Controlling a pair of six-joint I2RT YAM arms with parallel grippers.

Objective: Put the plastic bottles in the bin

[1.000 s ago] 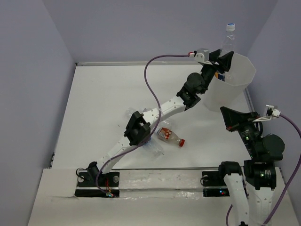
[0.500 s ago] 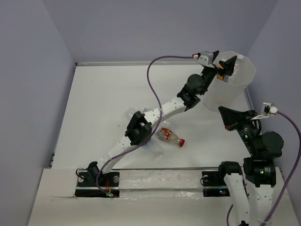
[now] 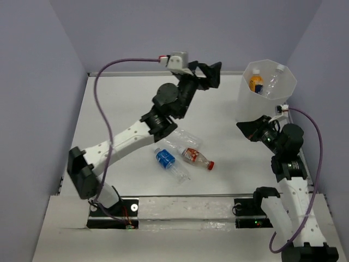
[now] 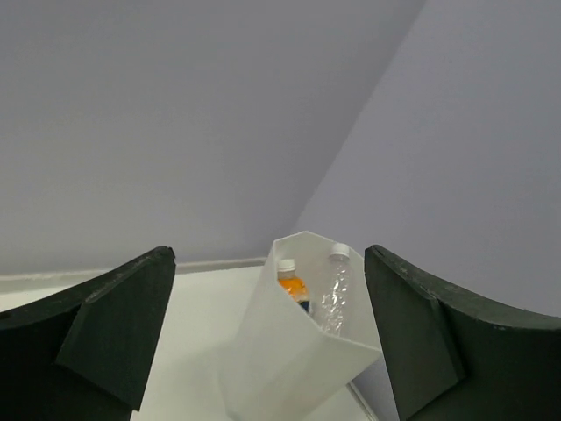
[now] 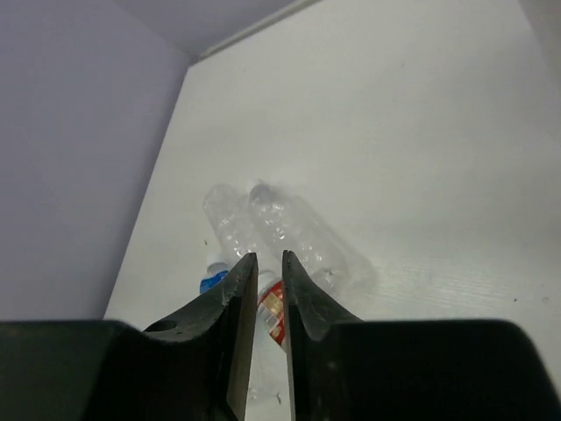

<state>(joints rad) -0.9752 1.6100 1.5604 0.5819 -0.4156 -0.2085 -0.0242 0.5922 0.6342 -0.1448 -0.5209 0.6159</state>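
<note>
Partly done, by the look of it. Already inside the bin [image 3: 246,112], at the far right of the table [image 3: 120,98]: an orange bottle [image 3: 255,83] and a clear white-capped bottle [image 3: 274,80], cap-up side by side (same pair visible over the rim from the left wrist, orange on the left). Yet to go, lying on their sides in a loose cluster near the middle front: a blue-labelled bottle [image 3: 165,159], a red-labelled bottle [image 3: 195,157] with its red cap toward the near right, and just behind them the clear bottles [image 3: 185,137], read from the right wrist as two, touching side by side (count less sure from above). So two in, about four out, all well apart from the bin.

Left gripper [image 3: 214,75]: raised over the far part of the table, left of the bin and apart from it, jaws spread fully wide, nothing between them. Right gripper [image 3: 244,127]: just in front of the bin's near wall, aimed back toward the cluster, jaws parted by only a thin slit, holding nothing.

Likely next: a reach for one of the lying bottles, perhaps the red-labelled one as nearest the right arm. Worth watching: round bodies prone to rolling under a closing grip, thin crumpled walls apt to give, and neighbours close enough to get nudged.
</note>
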